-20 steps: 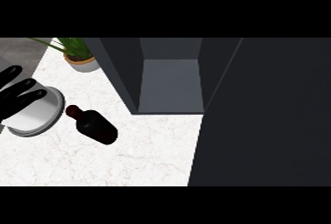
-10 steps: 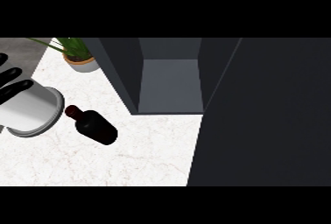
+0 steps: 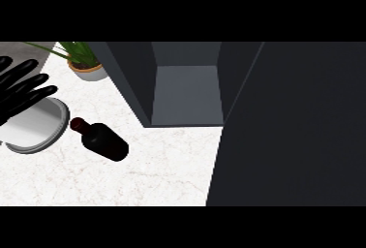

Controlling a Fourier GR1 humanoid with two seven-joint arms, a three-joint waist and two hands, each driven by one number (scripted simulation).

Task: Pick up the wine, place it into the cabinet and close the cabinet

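A dark glass wine bottle [image 3: 100, 140] lies on the white marble counter [image 3: 143, 179], beside the open grey cabinet [image 3: 187, 94]. The robot's left hand [image 3: 25, 89] hovers nearby, fingers straight, holding nothing, likely preparing its grasp.

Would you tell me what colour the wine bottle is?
The wine bottle is very dark, almost black with a reddish tint, seen in the head view.

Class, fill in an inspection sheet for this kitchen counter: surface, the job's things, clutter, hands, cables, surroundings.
Surface: white marbled counter.
Job's things: dark wine bottle lying on its side, neck toward the left hand; cabinet open, its inside bare; its dark door fills the view's right.
Clutter: potted plant beside the cabinet.
Hands: left hand open above its grey forearm, off the bottle; right hand not seen.
Cables: nothing seen.
Surroundings: grey floor past the counter's edge.
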